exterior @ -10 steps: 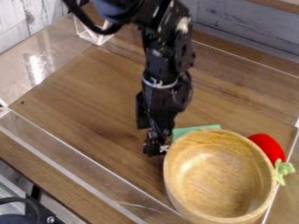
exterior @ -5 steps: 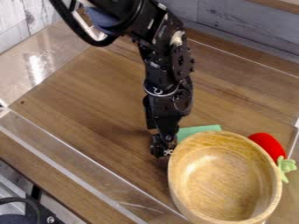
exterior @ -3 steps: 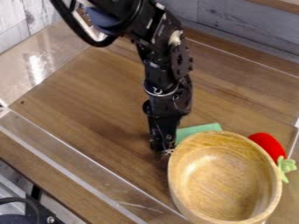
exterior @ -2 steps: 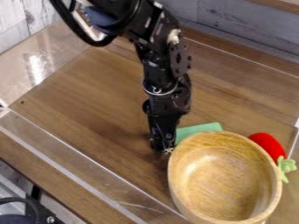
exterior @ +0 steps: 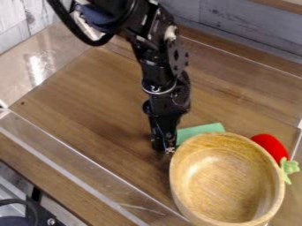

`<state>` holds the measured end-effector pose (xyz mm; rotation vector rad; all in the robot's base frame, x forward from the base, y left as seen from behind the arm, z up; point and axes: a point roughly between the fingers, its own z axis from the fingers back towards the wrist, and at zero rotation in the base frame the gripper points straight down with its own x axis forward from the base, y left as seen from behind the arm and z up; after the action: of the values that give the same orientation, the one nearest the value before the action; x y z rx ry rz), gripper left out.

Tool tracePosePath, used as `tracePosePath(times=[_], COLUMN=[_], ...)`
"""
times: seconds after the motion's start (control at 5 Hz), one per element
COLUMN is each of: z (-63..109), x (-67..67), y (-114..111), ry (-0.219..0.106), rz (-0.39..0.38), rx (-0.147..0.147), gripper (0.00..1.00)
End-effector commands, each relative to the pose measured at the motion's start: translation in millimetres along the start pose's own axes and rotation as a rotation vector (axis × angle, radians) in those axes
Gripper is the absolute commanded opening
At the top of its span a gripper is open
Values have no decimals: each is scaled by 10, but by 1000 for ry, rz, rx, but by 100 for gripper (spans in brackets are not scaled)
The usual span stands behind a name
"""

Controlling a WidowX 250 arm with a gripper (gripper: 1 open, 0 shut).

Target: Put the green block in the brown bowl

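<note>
- Down at the tabletop (exterior: 94, 97), we've got our gripper (exterior: 164, 146) pointing straight down, its tips right at the near-left end of the green block (exterior: 199, 131).
- The block lies flat on the wood, just beside the brown bowl (exterior: 228, 181), touching or nearly touching its far rim.
- Jaws look partly closed, but we can't tell from this angle whether they're actually clamped on the block; the fingers hide that end.
- We judge the block light and stiff, a thin slab with smooth faces, so it may slip if pinched only at a corner.
- Best hold, we reckon: across its narrow width, fingers on the two long edges.
- A red rounded object (exterior: 271, 146) sits beyond the bowl's right rim.
</note>
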<state>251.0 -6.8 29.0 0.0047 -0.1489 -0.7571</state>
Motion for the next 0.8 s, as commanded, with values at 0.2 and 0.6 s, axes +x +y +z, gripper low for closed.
tracePosePath(times=[0.2,0.6], z=[46,109], x=[35,84], y=[89,70], ry=[-31,-37], rz=[22,34], rx=[4,1], gripper=[0,0])
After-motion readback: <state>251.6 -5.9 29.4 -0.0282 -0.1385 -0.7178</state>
